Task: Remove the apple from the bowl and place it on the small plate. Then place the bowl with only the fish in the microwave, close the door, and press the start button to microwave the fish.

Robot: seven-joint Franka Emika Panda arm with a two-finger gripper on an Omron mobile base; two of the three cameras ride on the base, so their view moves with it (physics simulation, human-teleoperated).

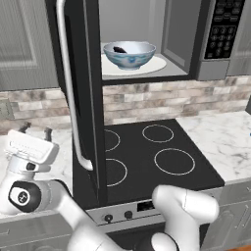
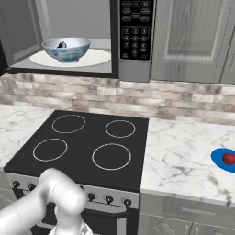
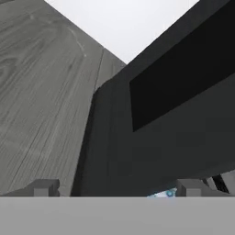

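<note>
My gripper (image 1: 35,130) spread wide, nothing between the fingers, left of the open door (image 1: 81,88).

Gripper sits at lower left of the left base frame, fingers pointing up, apart from the door's silver handle (image 1: 68,93). Hand view: dark door face (image 3: 174,128) fills centre-right, grey cabinet (image 3: 41,92) at left. Bowl (image 1: 129,54) with fish (image 1: 119,49) rests on the white turntable (image 1: 157,65) inside the microwave (image 1: 223,39), top centre. Apple (image 2: 228,159) lies on the small plate (image 2: 219,158), right edge of right base frame.

Fish (image 1: 119,49) mostly hidden in bowl (image 1: 129,55); small plate (image 2: 223,160) edge-cropped
</note>
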